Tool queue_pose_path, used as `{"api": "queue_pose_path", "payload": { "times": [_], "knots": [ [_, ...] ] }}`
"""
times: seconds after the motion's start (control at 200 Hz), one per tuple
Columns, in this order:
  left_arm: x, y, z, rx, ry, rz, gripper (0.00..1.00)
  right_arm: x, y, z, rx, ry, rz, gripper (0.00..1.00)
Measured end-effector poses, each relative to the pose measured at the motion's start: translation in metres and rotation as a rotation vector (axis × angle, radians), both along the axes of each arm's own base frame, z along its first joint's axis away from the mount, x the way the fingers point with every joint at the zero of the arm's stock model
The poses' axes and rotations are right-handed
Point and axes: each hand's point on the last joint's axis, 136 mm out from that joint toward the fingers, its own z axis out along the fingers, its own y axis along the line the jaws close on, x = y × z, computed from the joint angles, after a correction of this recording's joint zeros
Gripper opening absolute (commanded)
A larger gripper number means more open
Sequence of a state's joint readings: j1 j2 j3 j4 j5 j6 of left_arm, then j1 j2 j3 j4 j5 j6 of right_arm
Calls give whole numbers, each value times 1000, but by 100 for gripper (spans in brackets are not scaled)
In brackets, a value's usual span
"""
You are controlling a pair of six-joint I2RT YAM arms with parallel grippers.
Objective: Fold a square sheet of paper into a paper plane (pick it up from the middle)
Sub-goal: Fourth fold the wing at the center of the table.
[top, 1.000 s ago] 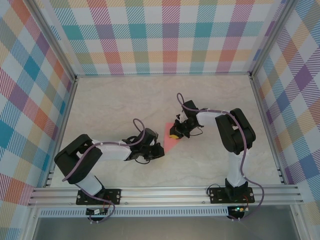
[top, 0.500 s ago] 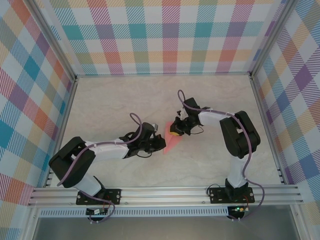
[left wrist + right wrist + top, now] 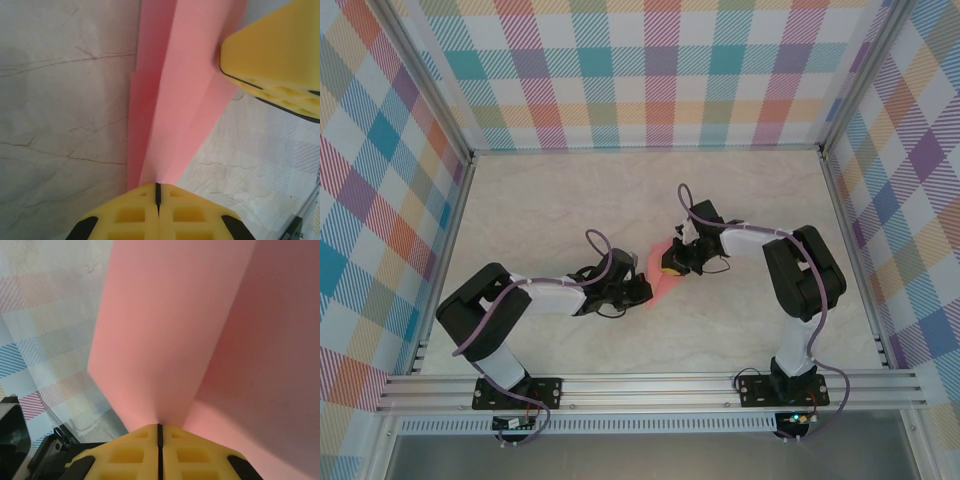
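Salmon-pink folded paper (image 3: pixel 170 110) (a pointed wedge) sits clamped in the closed left pincer (image 3: pixel 157 192) and closed right pincer (image 3: pixel 159 429).

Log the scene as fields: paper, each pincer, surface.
paper: pink, folded in long creased layers, held between both pincers
left pincer: shut on the paper's narrow end
right pincer: shut on the paper's wider part
table: pale marble pattern, beneath the paper

Salmon-pink paper (image 3: pixel 657 287); creased narrow wedge
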State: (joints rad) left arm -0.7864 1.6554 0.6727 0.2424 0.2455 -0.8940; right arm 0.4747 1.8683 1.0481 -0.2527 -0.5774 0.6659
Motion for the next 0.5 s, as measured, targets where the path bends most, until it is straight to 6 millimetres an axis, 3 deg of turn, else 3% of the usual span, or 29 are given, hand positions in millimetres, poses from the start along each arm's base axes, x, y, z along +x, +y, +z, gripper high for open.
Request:
{"api": "queue_pose_path", "payload": {
  "times": [0.11,0.5],
  "knots": [
    [-1,1,-8,18,18,0,0,-5,3,-2,-1,4,13,8],
    [1,0,-9,35,26,-2,0,-20,18,-8,-3,9,66,8]
  ]
}}
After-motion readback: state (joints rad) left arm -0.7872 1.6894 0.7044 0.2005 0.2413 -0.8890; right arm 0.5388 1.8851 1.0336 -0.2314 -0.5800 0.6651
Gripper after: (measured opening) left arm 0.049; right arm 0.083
